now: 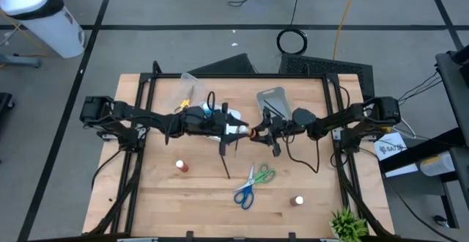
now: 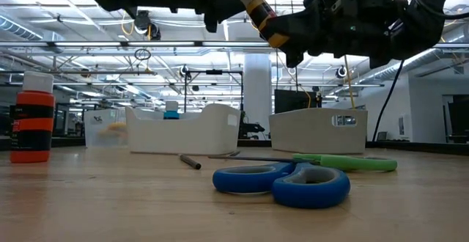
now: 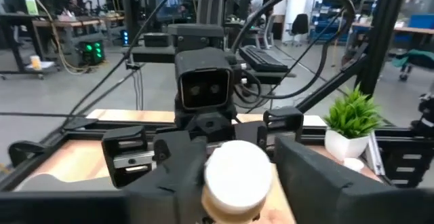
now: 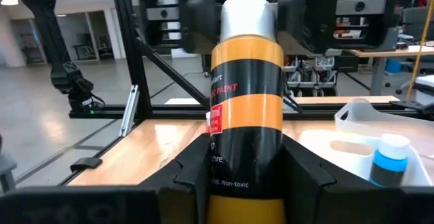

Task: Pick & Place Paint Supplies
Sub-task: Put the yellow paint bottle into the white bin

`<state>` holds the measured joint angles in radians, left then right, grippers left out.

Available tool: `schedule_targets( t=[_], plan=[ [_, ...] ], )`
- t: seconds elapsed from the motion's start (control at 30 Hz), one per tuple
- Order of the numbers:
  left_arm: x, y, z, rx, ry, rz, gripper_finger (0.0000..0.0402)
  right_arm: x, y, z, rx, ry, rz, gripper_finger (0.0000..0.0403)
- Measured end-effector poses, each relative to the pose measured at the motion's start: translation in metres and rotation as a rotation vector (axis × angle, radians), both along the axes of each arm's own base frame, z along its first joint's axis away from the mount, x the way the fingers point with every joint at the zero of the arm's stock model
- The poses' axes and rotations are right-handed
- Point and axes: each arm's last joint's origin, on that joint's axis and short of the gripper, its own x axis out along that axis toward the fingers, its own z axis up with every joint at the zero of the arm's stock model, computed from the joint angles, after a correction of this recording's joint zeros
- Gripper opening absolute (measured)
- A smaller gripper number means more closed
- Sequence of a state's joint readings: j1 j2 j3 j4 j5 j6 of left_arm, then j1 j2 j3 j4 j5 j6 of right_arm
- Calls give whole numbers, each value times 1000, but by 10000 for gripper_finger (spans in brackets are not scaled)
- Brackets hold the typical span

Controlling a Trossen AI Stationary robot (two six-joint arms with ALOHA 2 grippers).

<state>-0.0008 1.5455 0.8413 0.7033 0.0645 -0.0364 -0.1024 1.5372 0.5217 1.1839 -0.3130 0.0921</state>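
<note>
Between both grippers, orange paint bottle [image 4: 245,108], base cut off

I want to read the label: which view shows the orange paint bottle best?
The right wrist view: the orange paint bottle fills it, label facing. The low view shows it small overhead, the left wrist view only its white cap, the high view a speck.
</note>
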Motion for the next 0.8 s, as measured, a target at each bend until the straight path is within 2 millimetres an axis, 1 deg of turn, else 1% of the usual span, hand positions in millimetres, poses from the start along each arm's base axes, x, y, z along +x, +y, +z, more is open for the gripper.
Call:
schedule_targets(
  t=[0.07,0.1,0.2,0.3,0.43,0.57,0.67,0.7,0.8],
  plan=[
    [0,0,-1,-7,6,-11,134,0,0,0,0,2,1,113],
    [0,0,-1,-8,8,-9,123,0,0,0,1,2,0,112],
    [0,3,-2,-14,21,-4,123,0,0,0,2,4,-2,118],
    [-5,9,1,-32,53,16,123,0,-1,-1,7,8,-8,138],
    [-23,17,14,-49,150,116,123,0,-2,0,1,-1,-31,166],
    [-42,17,25,-40,212,191,123,0,-2,1,-1,-7,-37,186],
    [-46,16,26,-25,236,229,123,0,-4,0,12,2,-87,196],
    [-47,17,24,-15,256,270,123,0,-4,-1,25,16,-98,198],
    [-49,26,16,9,314,480,123,0,-3,-1,55,15,-73,202]
  ],
)
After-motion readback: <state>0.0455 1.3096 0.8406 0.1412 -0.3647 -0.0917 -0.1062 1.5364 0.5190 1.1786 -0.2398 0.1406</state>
